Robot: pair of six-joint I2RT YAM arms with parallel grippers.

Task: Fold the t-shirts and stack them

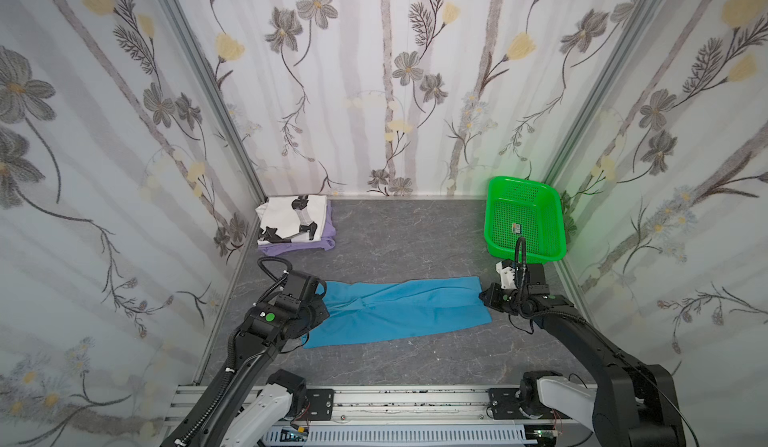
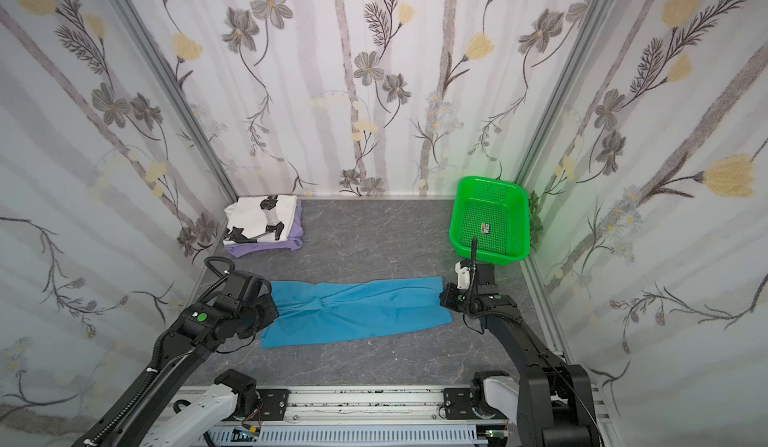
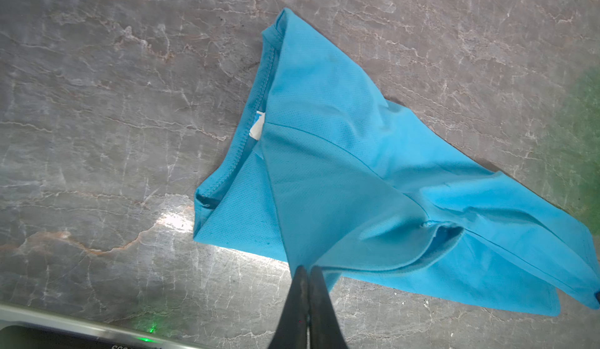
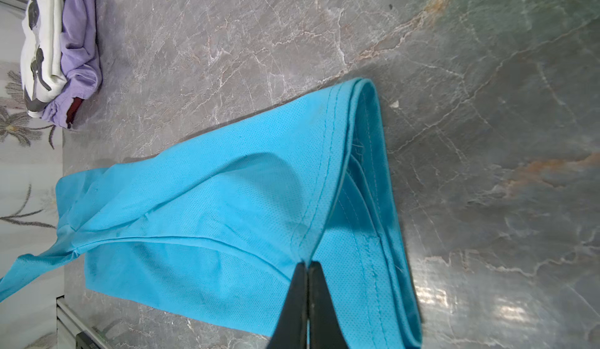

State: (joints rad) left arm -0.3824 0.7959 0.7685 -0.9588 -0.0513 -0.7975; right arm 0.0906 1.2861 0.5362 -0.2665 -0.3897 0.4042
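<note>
A teal-blue t-shirt lies folded lengthwise as a long strip across the grey table, seen in both top views. My left gripper is shut on a fold of cloth near its collar end, at the strip's left. My right gripper is shut on the hem edge at the strip's right end, pulling the cloth up into a peak. In both top views the gripper tips are hidden behind the wrists. A white t-shirt with black-grey prints lies folded on a lavender t-shirt at the back left corner.
A green perforated plastic basket stands at the back right, just behind my right wrist, with a small label inside. Flowered walls close three sides. An aluminium rail with the arm bases runs along the front edge.
</note>
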